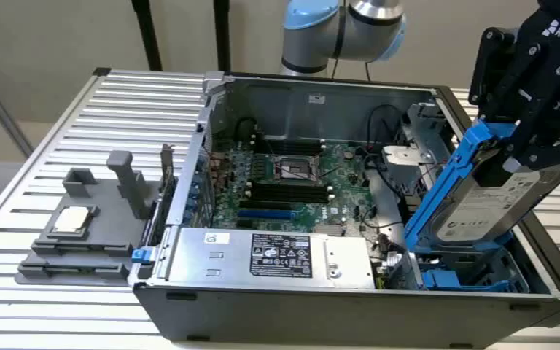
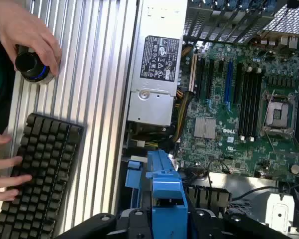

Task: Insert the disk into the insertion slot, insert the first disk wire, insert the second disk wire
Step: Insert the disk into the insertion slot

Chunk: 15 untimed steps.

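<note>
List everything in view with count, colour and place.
disk: one, silver-grey, blue carrier, in the claw above the insertion slot
insertion slot: one, grey, blue rails, exterior view's lower right
computer case: one, dark grey, on table
power supply: one, silver, inside case
motherboard: one, green, inside case
keyboard: one, black, on table
knob: one, black, on table
hands: two, on knob and keyboard
claw: one, black, shut on disk

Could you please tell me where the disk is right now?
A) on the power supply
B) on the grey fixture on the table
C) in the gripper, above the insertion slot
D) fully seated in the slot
C: the gripper clamps the disk, tilted, above the insertion slot.
</note>
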### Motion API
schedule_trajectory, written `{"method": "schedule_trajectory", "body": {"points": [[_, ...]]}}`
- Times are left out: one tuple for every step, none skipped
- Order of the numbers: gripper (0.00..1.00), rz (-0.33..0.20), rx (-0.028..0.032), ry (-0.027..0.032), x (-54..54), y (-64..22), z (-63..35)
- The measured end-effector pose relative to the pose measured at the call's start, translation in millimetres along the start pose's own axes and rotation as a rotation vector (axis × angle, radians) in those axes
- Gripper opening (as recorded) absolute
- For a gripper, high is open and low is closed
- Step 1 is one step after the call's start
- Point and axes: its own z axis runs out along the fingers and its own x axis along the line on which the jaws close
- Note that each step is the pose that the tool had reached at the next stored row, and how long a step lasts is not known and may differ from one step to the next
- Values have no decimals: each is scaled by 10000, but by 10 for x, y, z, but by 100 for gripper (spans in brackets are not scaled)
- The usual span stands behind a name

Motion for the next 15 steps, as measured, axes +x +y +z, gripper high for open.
{"method": "schedule_trajectory", "body": {"points": [[33, 0, 0, 0, 0, 0, 0], [33, 0, 0, 1, 0, 0, 0], [33, 0, 0, 0, 0, 0, 0], [33, 0, 0, 0, 0, 0, 0], [33, 0, 0, 0, 0, 0, 0], [33, 0, 0, 1, 0, 0, 0], [33, 0, 0, 0, 0, 0, 0], [33, 0, 0, 0, 0, 0, 0], [33, 0, 0, 1, 0, 0, 0], [33, 0, 0, 0, 0, 0, 0], [33, 0, 1, 0, 0, 0, 0], [33, 14, 1, 0, 0, 0, 0], [33, 71, 1, -1, 0, -2, -1], [33, 172, 0, -5, 0, -3, -1], [33, 282, 0, -10, 0, -4, 0]]}}
